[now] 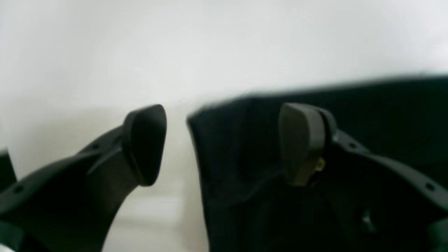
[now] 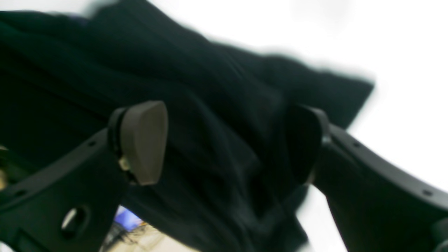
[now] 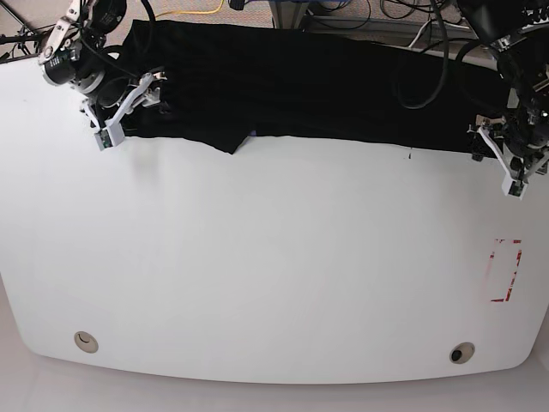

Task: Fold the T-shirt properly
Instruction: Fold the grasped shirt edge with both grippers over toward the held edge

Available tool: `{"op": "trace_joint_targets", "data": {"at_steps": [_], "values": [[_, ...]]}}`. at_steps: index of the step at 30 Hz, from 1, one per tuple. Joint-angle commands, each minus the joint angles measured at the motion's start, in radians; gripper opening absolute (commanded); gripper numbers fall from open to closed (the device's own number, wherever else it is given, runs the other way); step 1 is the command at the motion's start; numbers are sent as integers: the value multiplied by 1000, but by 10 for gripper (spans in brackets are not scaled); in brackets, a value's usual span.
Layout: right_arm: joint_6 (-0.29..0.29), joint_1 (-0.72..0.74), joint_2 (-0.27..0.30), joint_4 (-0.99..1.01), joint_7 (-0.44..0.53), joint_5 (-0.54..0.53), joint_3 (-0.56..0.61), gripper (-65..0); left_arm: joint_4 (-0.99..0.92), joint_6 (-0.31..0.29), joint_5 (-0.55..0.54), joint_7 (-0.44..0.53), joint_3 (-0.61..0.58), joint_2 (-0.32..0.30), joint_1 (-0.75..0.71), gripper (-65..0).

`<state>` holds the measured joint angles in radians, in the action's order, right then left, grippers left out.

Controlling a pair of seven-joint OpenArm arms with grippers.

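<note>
Left claw (image 1: 224, 143) gapes wide, released, one finger over the corner of the T-shirt (image 3: 300, 86) and the other over bare white worktop (image 3: 274, 257). Right claw (image 2: 227, 141) is spread open too, gripping nothing, with rumpled black cloth between its fingers. The shirt lies in a long band along the worktop's far edge, a claw at each end.

No legible text (all views)

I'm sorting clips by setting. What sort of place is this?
Probably a robotics lab or test bench, not a home: a bare white table with two arms mounted over it, loose cables at its far edge, and a black T-shirt spread along it.
</note>
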<state>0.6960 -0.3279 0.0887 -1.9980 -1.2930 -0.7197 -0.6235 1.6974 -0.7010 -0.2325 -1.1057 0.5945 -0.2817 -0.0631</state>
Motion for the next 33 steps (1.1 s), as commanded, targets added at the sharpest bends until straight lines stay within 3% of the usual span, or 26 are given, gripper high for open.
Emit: {"op": "trace_joint_targets", "data": {"at_steps": [1, 6, 9, 11, 14, 17, 19, 23, 24, 28, 33], "values": [[2, 5, 6, -19, 14, -64, 1, -147, 42, 3, -72, -49, 40, -50, 16, -192], [2, 3, 4, -17, 17, -47, 18, -149, 43, 3, -213, -89, 80, -55, 15, -192], [2, 2, 1, -14, 20, 18, 47, -173, 25, 3, -190, -89, 77, -50, 1, -192], [2, 6, -10, -2, 22, 73, 70, -228, 0, 3, -158, -89, 71, -47, -1, -192], [2, 17, -27, 4, 36, 179, 103, -393, -35, 3, -127, -86, 45, -46, -4, -222], [2, 5, -39, 4, 52, 275, 127, -563, -41, 3, -124, -86, 41, -46, -20, -329], [2, -4, -42, 9, 63, 334, 138, -612, -44, 3, -120, -86, 43, -46, -40, -410], [2, -18, -46, 16, 115, 461, 149, -590, -44, 3, -118, -86, 43, -44, -68, -608], [2, -18, -48, 26, 128, 484, 155, -579, -44, 3, -117, -86, 41, -44, -70, -629], [2, -15, -48, 99, 184, 572, 178, -563, -44, 3, -117, -84, 41, -31, -91, -628], [2, 14, -39, 223, 260, 607, 176, -563, -46, 3, -117, -61, 35, -21, -105, -607]]}}
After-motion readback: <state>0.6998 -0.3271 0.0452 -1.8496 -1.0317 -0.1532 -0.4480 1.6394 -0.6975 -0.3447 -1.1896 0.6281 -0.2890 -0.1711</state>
